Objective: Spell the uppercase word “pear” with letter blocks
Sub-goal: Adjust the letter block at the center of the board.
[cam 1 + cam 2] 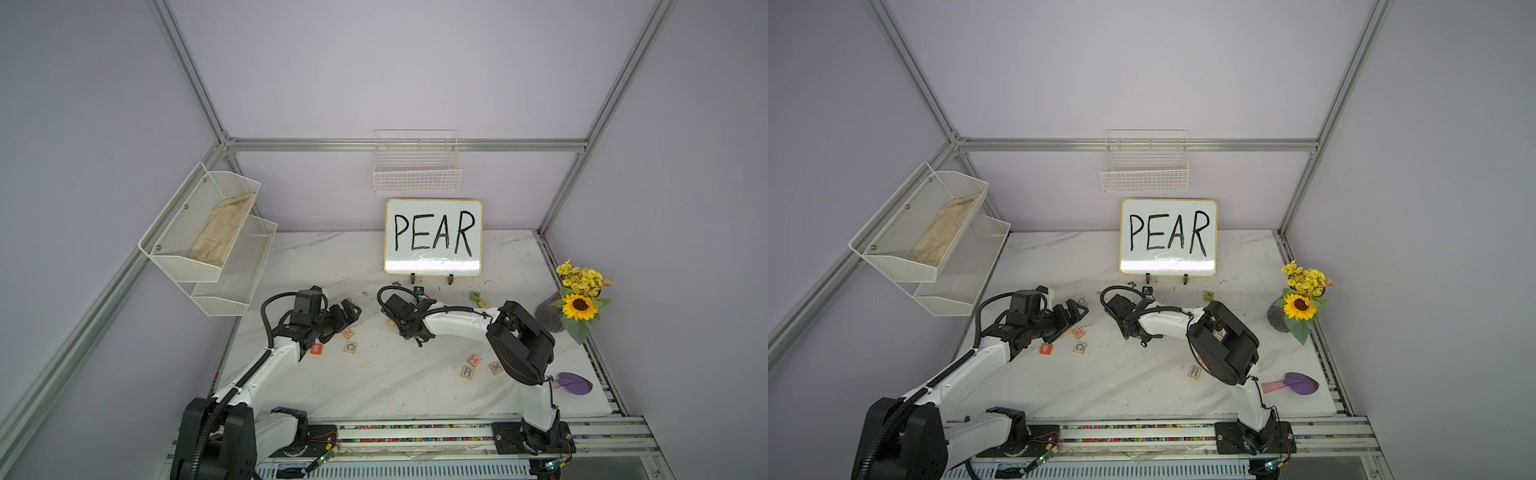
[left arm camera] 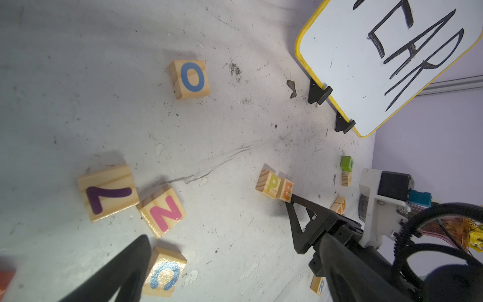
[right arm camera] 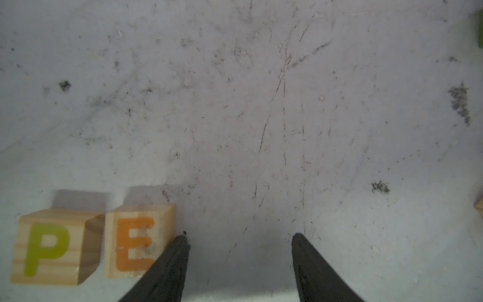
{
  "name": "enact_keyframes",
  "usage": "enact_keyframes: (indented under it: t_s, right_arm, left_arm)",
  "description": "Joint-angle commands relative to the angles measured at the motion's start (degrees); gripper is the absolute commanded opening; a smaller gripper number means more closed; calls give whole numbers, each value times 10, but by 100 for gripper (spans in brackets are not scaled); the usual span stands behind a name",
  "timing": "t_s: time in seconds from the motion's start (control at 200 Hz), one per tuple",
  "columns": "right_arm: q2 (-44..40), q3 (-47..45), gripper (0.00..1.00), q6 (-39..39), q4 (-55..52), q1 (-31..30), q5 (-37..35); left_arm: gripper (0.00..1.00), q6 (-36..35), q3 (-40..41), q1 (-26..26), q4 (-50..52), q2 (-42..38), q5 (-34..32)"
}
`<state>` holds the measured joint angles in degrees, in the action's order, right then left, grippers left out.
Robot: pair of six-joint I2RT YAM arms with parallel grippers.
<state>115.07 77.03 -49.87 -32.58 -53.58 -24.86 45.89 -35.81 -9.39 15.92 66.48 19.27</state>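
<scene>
As P and E sit side by side, right gripper, released and empty beside E: lift straight, no nudging. Left gripper: spread, empty.

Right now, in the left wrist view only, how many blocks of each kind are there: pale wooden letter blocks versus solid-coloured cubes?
Pale wooden letter blocks: 9 (O block, purple-lettered block, N block, C block, P block, E block, R block, two unreadable blocks)
Solid green cube: 1
Solid orange cube: 1, only its corner in frame
Total: 11
</scene>
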Motion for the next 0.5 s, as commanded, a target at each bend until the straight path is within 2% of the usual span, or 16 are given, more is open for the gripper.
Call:
enact_keyframes:
  t_s: [0.0,0.33,0.495]
  right_arm:
    - [-5,7,66,-11,-24,-3,-17]
    - [-88,8,67,19,-26,-1,-70]
    - [-134,-10,68,26,-24,31,-71]
  left_arm:
    - [100,-2,-35,4,-17,-8,8]
    - [100,-26,-70,3,-3,11,28]
    - [100,-41,-94,2,1,15,15]
